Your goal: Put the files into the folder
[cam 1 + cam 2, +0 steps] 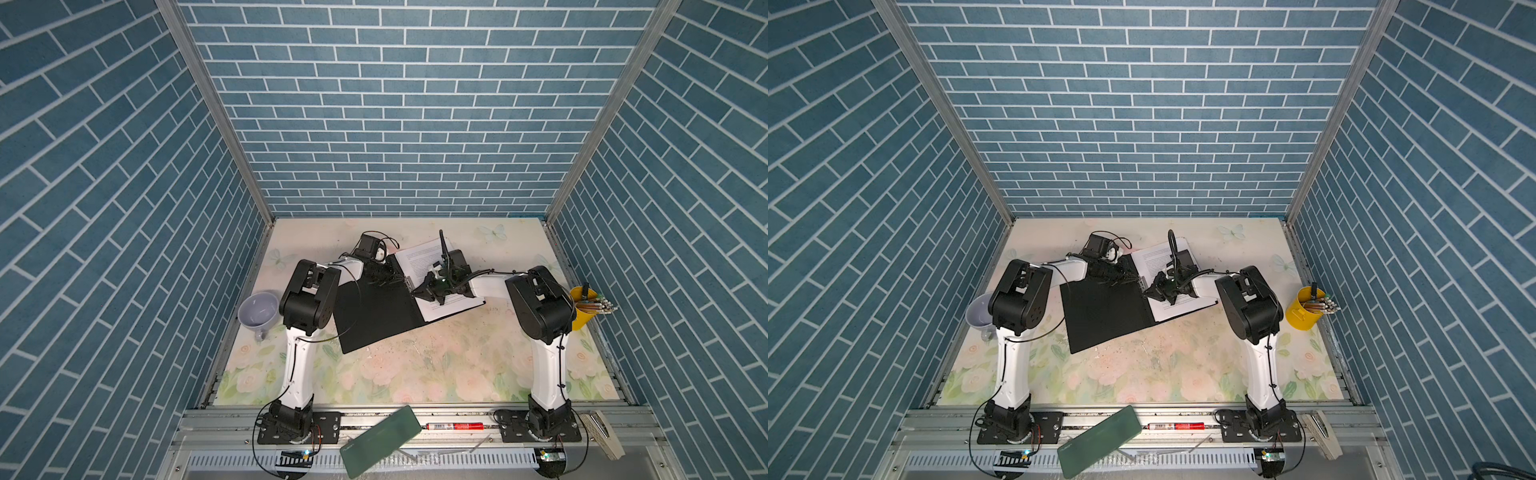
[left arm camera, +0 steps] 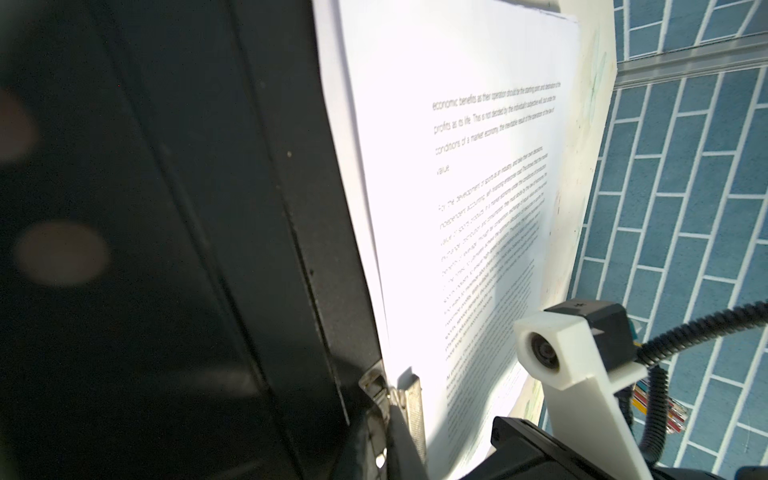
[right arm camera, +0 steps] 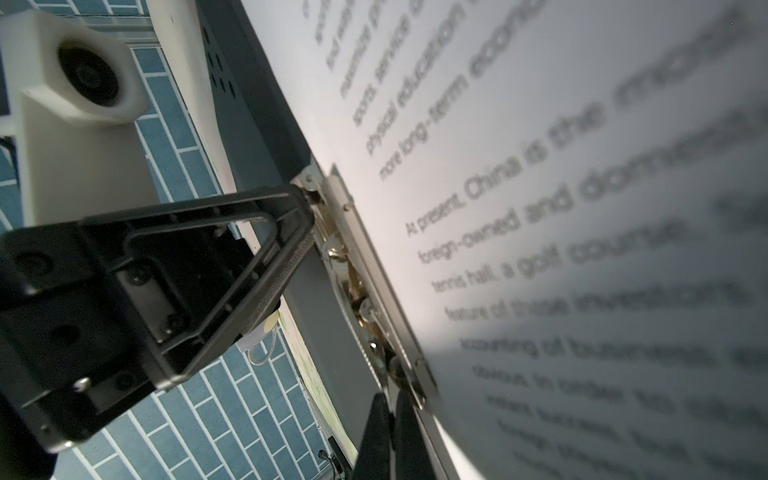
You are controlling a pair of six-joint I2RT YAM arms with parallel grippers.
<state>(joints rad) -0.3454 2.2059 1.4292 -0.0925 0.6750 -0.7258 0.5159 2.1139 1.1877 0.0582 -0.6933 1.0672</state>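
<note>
The folder (image 1: pixel 374 320) lay open, black inside up, at the middle of the table (image 1: pixel 415 370), with the files (image 1: pixel 419 259) stacked on its right half. The left gripper (image 2: pixel 381 424), nearly closed, pinched the far end of the metal clip (image 3: pixel 353 257). The right gripper (image 3: pixel 392 401), fingers pressed together and empty, touched the clip's near end.

You've got a folder (image 1: pixel 374 320) black inside, files (image 1: pixel 417 259) white with dark print. Table (image 1: pixel 415 374) pastel floral, walls (image 1: pixel 395 104) blue brick; mug (image 1: pixel 257 309) lilac left, cup (image 1: pixel 582 318) yellow right.
</note>
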